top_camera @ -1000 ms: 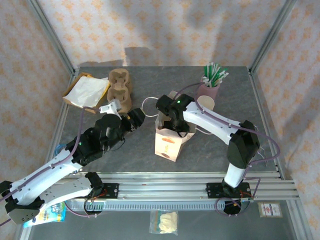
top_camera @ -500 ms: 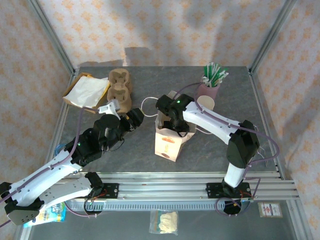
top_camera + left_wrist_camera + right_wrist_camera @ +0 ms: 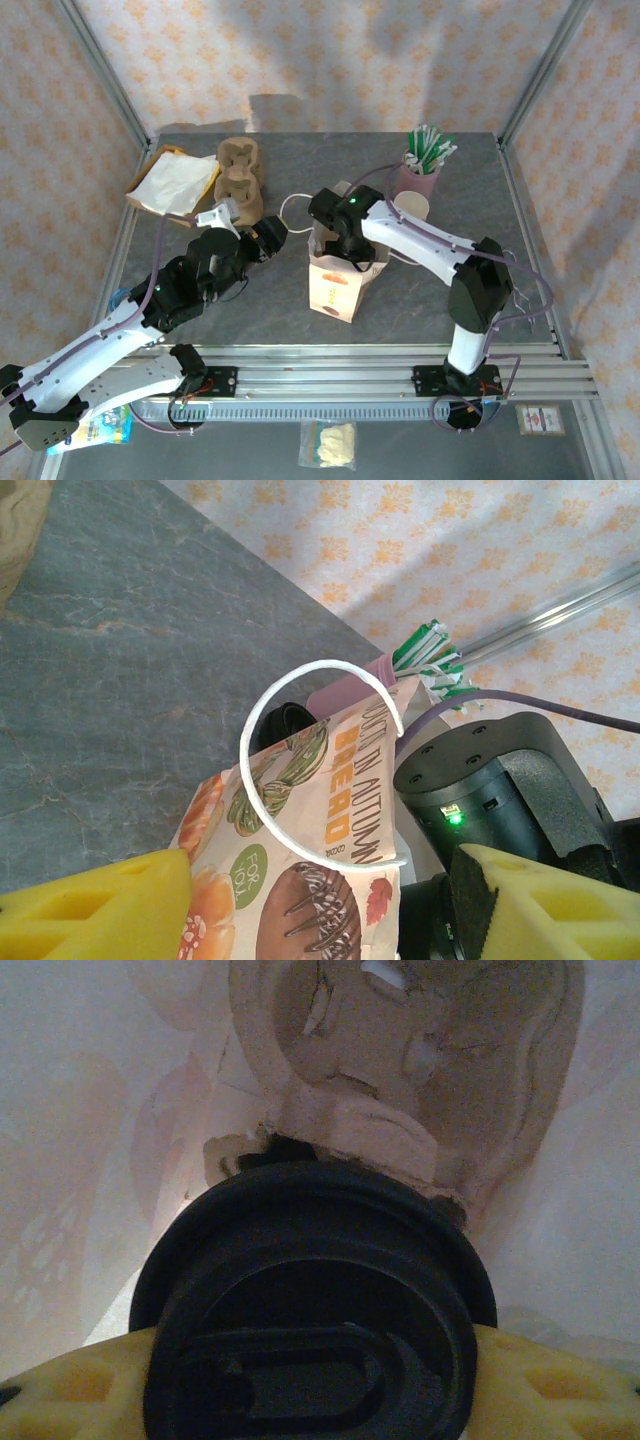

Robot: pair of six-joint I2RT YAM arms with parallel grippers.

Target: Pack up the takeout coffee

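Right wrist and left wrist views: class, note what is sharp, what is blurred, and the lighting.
Right wrist: dim, pinkish light inside the bag, takeout coffee lid slightly soft. Left wrist: bright, even light; bag print sharp, yellow fingers blurred.

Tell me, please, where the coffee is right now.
In the right wrist view, the coffee is held by the right gripper inside the bag, mid-table, beside a pulp carrier.

The paper bag (image 3: 300, 880) is showing orange, green and brown prints on cream, and the takeout coffee (image 3: 310, 1300) is showing a plain black lid.
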